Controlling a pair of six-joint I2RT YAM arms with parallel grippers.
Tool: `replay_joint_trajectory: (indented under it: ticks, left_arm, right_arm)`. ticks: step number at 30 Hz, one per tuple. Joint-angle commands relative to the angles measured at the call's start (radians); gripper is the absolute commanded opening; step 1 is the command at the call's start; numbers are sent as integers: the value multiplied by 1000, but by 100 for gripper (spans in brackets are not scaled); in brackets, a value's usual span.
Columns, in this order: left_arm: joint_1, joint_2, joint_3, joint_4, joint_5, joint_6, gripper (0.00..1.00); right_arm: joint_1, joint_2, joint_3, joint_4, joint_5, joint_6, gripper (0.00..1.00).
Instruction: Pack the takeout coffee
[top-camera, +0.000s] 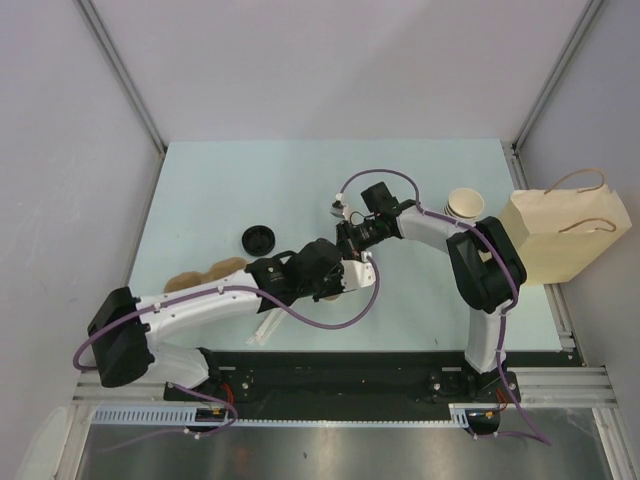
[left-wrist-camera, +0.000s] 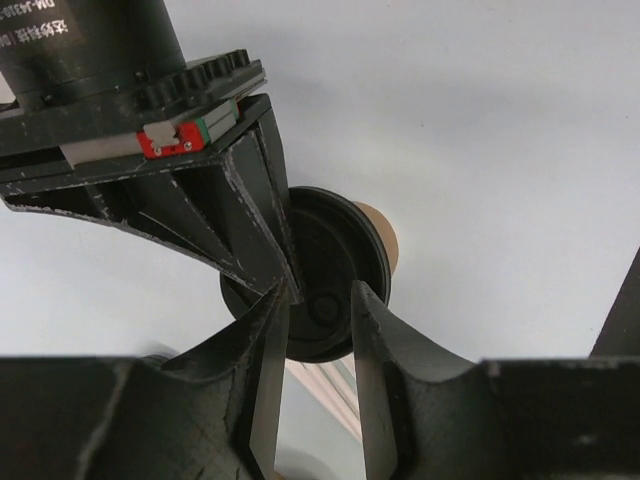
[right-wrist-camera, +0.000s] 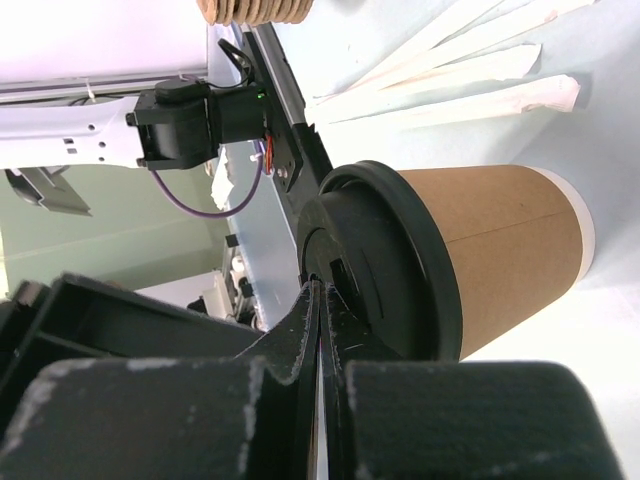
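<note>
Closest to the lens in the right wrist view, the right gripper (right-wrist-camera: 318, 300) has its two fingers pressed flat together with nothing visible between them, their tip resting against the black lid (right-wrist-camera: 385, 270) of the takeout coffee (right-wrist-camera: 490, 240). The coffee seems to stand upright on the table (top-camera: 250, 180) between the two wrists, largely hidden under the left one in the overhead view. The left gripper (left-wrist-camera: 320, 296) hangs over the same lid with its fingers parted and grasping nothing; whether they touch the lid I cannot tell. Just beside the coffee, toward the arm bases, lie paper-wrapped sticks (right-wrist-camera: 470, 70), at least three. To the coffee's left and a little farther from the bases sits one loose black lid (top-camera: 258, 238), and beyond that a brown lobed piece (top-camera: 200, 278), perhaps a cup carrier. To the coffee's right, farther back, stands one stack of lidless cups (top-camera: 463, 203), its count unreadable. Well beyond that, farthest right of the coffee, is one paper bag (top-camera: 560, 235) with two handles; whether its mouth is open I cannot tell. As I judge it, the coffee is capped but not yet gripped, so lifting it, carrying it across and setting it in the bag all remain.
</note>
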Motion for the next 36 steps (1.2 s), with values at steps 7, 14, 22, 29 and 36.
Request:
replay_joint_trajectory:
  ticks: [7, 14, 22, 29, 36]
  left_arm:
    - [-43, 71, 69, 38, -98, -61, 35]
    - [-54, 59, 69, 32, -12, -105, 22]
    - [-75, 57, 106, 3, 8, -143, 22]
    - [-79, 116, 135, -18, 5, -157, 23]
    - [-79, 148, 135, -18, -9, -183, 23]
  right_arm:
    - [-5, 40, 12, 16, 81, -8, 0]
    - [-4, 47, 12, 15, 85, -9, 0]
    - [-4, 50, 12, 13, 91, -14, 0]
    - [-4, 53, 12, 13, 94, -16, 0]
    - [-4, 60, 12, 12, 100, -17, 0]
